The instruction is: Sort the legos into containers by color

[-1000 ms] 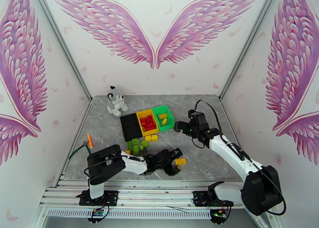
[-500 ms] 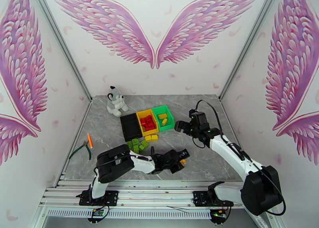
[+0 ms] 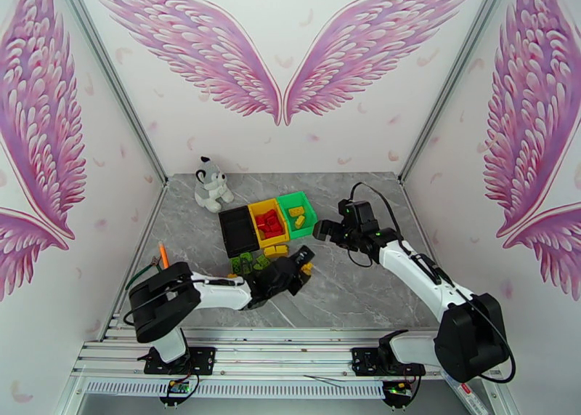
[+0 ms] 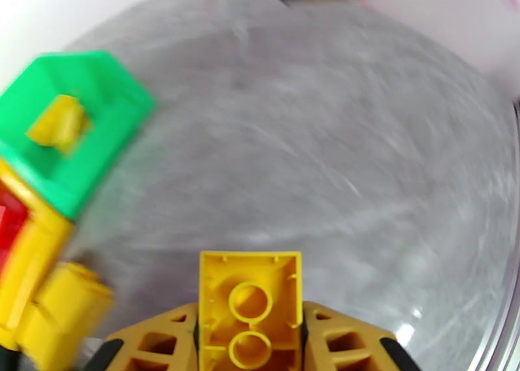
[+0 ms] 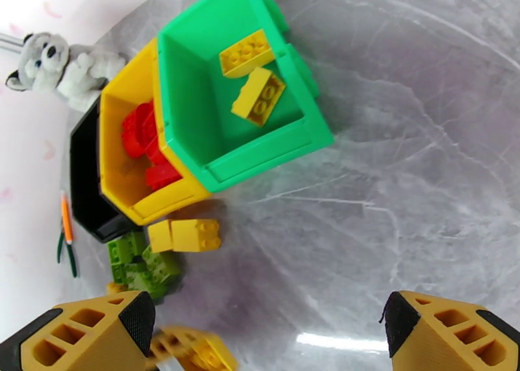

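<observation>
My left gripper (image 4: 250,314) is squeezed shut on a yellow brick (image 4: 250,281). The brick sticks out in front of my fingers (image 4: 162,340), with its hollow side facing the camera. I hold it above the grey table (image 4: 338,171), near the front of the bins.

My right gripper (image 5: 263,317) is spread wide and holds nothing. It hangs just beside the green bin (image 5: 260,161).

The green bin has two yellow bricks in it (image 5: 259,93). The yellow bin (image 5: 110,106) next to it has red bricks (image 5: 140,132). The black bin (image 5: 81,171) is on the far side of that one. So I think my brick belongs in the green bin.

Here is what could go wrong. I seem to pinch the brick only at its back end, so it could tip or slip out if I swing too fast. Then it would bounce on the table, away from the bins.

The yellow bin touches the green one. If I let go too soon, my brick could land with the red ones.

Two loose yellow bricks (image 5: 188,234) and a bunch of green bricks (image 5: 140,265) lie just in front of the bins. If I go too low I could knock them around or push a bin.

My two arms are also close together by the green bin, so they could bump.
</observation>
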`<action>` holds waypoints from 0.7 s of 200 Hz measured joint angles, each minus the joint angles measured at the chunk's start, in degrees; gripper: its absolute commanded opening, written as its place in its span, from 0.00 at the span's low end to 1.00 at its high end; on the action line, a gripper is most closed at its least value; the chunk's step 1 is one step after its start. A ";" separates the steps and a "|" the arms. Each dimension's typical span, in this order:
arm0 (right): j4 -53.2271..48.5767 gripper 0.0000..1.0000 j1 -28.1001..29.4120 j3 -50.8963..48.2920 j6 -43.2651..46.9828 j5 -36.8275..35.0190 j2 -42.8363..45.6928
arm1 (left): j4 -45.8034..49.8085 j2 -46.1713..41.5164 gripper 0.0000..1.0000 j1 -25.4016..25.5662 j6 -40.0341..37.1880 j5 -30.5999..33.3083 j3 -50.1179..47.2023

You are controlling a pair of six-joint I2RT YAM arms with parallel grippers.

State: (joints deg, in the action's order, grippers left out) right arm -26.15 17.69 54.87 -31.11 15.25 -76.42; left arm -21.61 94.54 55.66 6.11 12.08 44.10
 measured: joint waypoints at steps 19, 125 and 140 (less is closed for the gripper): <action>0.22 1.00 0.02 -2.29 -0.61 2.38 1.95 | 3.82 -1.62 0.27 -3.37 1.25 1.55 2.64; 3.52 0.99 0.09 -8.41 -2.49 4.96 7.23 | 20.87 13.51 0.36 -15.04 4.24 -1.97 37.75; 3.50 0.99 0.09 -8.41 -2.43 4.94 7.23 | 22.77 17.57 0.42 -15.67 4.42 -3.28 42.56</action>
State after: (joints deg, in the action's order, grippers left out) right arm -22.65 17.78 46.46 -33.54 20.18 -69.19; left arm 1.17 112.12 39.99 10.52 8.80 86.65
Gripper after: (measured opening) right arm 0.990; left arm 0.382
